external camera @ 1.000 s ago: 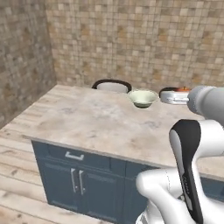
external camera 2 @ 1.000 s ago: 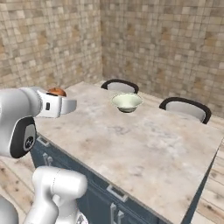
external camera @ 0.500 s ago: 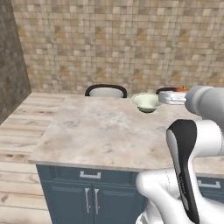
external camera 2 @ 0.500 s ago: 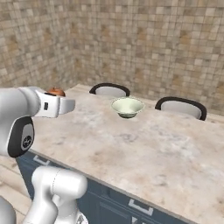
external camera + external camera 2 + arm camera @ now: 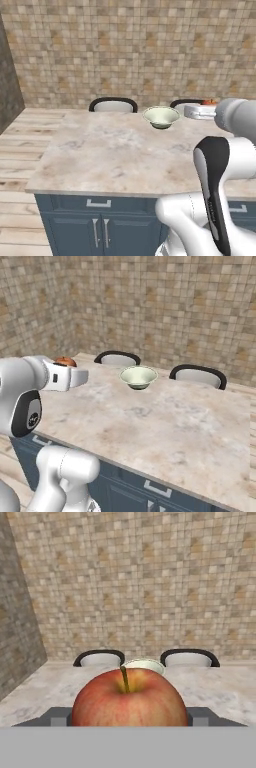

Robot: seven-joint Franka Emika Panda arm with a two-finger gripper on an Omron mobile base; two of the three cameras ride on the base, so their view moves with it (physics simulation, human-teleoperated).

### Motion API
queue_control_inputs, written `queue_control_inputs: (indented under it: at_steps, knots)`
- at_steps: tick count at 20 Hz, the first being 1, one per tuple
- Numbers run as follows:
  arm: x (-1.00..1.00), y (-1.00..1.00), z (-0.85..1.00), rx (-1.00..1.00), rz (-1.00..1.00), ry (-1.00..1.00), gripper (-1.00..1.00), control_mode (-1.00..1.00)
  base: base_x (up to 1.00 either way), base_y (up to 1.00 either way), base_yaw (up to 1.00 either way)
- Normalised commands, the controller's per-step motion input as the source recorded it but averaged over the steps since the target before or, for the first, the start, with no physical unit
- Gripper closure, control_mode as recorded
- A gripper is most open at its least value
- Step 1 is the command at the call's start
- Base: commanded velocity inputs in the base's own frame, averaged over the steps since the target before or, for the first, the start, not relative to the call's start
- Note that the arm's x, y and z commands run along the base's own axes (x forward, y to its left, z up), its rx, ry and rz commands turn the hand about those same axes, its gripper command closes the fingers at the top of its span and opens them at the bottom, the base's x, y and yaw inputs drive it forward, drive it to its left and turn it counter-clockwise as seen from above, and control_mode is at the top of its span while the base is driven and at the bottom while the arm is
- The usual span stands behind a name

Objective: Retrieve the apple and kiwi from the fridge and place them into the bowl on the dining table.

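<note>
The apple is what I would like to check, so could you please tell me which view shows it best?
The hand view: the apple sits large and close, stem up, held in the gripper. In the right base view just its top peeks over the hand; in the left base view it is a small red sliver.

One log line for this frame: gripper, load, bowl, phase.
gripper: shut on apple | bowl: empty, on dining table | chairs: two behind table | phase: carrying apple toward bowl, not yet over it
</note>
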Motion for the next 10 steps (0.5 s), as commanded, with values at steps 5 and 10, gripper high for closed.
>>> queue_control_inputs:
  at_steps: [5, 10]
  knots:
    - [0.0, 0.0, 0.0, 0.0, 0.0, 0.0, 1.0, 1.0, 0.2, 0.0, 0.0]
    - [0.6, -0.1, 0.0, 0.04, -0.02, 0.17, 1.0, -1.0, 0.26, 0.0, -0.01]
